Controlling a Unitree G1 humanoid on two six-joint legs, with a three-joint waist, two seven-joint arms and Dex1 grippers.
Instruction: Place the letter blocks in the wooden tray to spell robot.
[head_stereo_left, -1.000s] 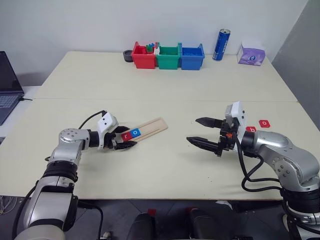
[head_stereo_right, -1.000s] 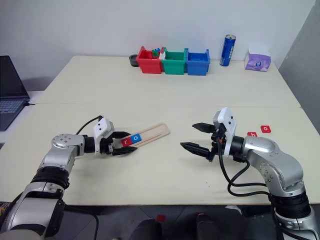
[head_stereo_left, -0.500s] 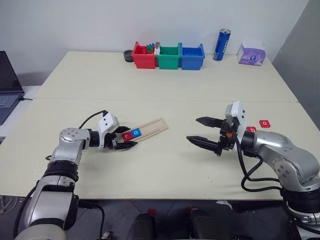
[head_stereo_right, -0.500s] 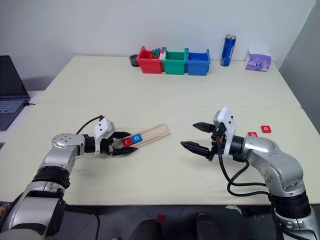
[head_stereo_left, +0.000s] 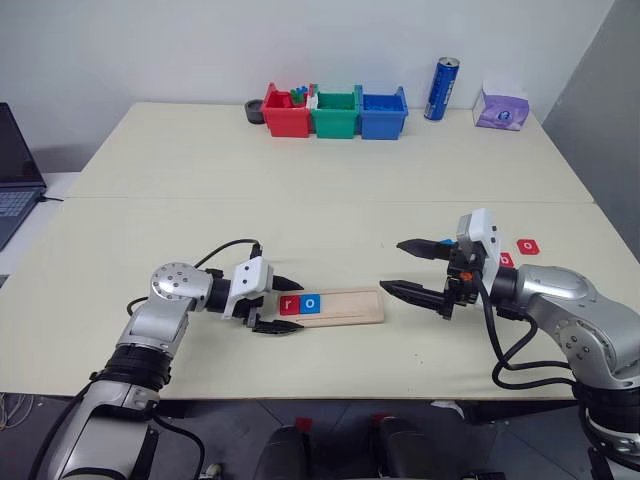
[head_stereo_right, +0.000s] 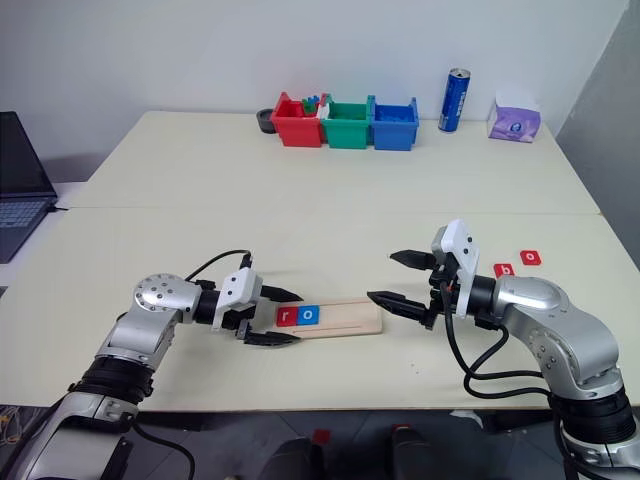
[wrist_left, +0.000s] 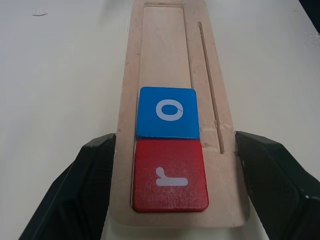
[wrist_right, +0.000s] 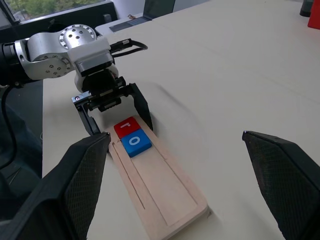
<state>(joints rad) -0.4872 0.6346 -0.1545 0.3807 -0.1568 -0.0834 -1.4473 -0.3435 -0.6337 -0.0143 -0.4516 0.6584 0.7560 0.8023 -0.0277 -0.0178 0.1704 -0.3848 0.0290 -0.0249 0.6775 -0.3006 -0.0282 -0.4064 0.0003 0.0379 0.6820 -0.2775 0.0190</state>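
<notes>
The wooden tray (head_stereo_left: 350, 305) lies flat near the table's front edge, its length running left to right. A red r block (wrist_left: 170, 175) and a blue o block (wrist_left: 168, 111) sit side by side in the groove at its left end. My left gripper (head_stereo_left: 283, 306) straddles that end, and its fingers (wrist_left: 97, 170) press against both long edges of the tray. My right gripper (head_stereo_left: 393, 266) hangs open and empty just past the tray's right end. Two red letter blocks (head_stereo_left: 528, 246) (head_stereo_left: 505, 260) lie on the table to the right, the nearer one partly hidden behind my right wrist.
Red (head_stereo_left: 287, 112), green (head_stereo_left: 336, 113) and blue (head_stereo_left: 383, 113) bins stand in a row at the back of the table, with a blue can (head_stereo_left: 442, 89) and a tissue pack (head_stereo_left: 503, 107) to their right. A laptop (head_stereo_left: 15, 170) sits at the far left.
My left gripper has swung the tray from a slant to lie parallel with the table's front edge, and drawn it nearer and to the right. The right gripper has stayed put.
</notes>
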